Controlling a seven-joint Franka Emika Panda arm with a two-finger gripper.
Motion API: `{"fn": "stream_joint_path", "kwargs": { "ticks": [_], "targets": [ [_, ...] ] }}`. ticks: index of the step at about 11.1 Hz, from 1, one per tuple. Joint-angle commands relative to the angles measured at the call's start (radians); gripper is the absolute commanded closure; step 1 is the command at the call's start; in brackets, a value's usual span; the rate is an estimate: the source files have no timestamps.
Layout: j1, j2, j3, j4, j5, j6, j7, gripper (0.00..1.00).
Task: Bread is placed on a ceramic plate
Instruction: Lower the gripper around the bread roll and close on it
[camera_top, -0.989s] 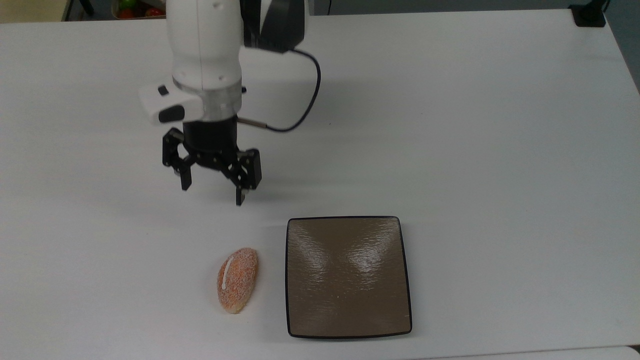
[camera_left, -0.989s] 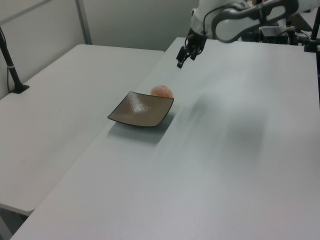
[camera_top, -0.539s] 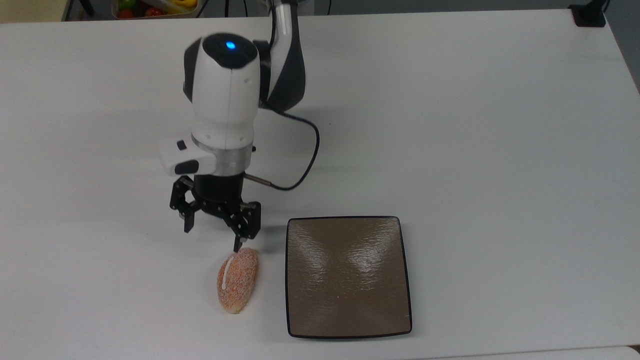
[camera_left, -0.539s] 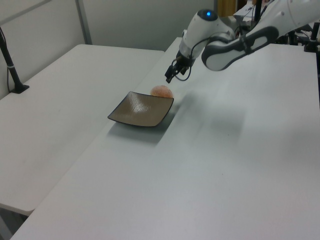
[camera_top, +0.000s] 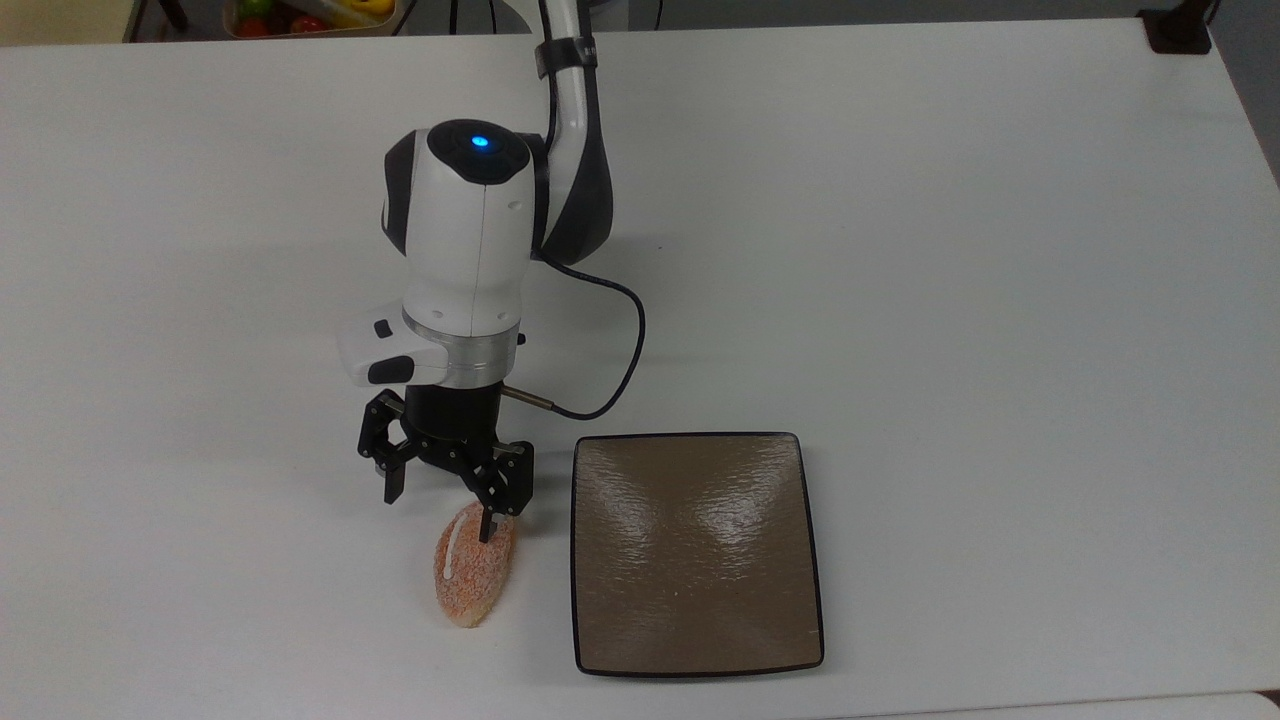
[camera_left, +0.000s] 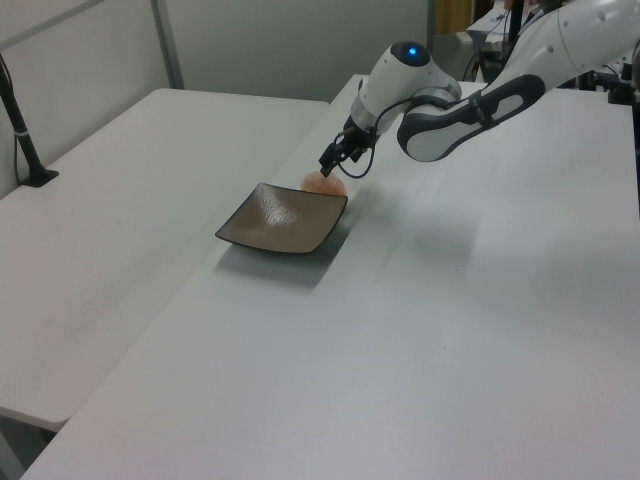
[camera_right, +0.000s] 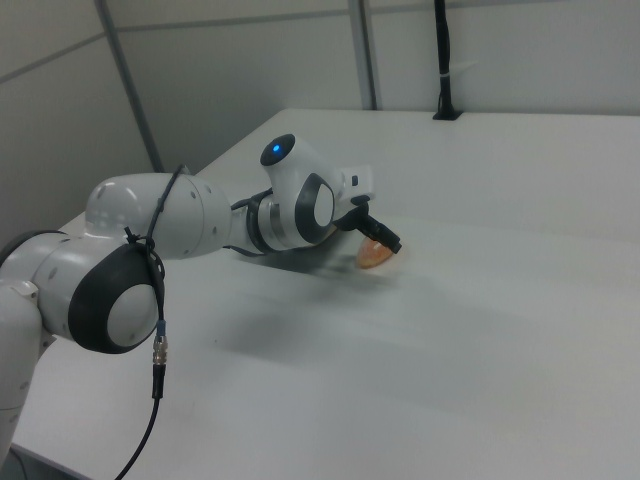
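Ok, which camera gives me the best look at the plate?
The top view: the whole square plate shows from above, all four edges unblocked, beside the bread. The left view shows the plate smaller, at a slant. In the right view the arm stands where it would be.

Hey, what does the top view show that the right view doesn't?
Top view alone: the ceramic plate, bare, at the top view's right of the bread, plus the white stripe on the roll and the open gripper reaching its near end. Right view alone: the arm's big rear joints and a wall-side black post. Both: bread, gripper, white table.
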Motion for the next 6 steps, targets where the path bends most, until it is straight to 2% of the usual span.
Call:
{"fn": "stream_joint_path", "kwargs": {
  "ticks": [1, 3, 4, 5, 6],
  "targets": [
    [0.004, 0.076, 0.006, 0.086, -0.039, 0.025, 0.036, 0.00],
    [0.009, 0.096, 0.008, 0.101, -0.042, 0.025, 0.036, 0.01],
    [0.021, 0.106, 0.006, 0.101, -0.042, 0.027, 0.036, 0.04],
    [0.021, 0.107, 0.008, 0.106, -0.046, 0.027, 0.036, 0.15],
    [0.023, 0.109, 0.008, 0.106, -0.050, 0.027, 0.036, 0.35]
  ]
}}
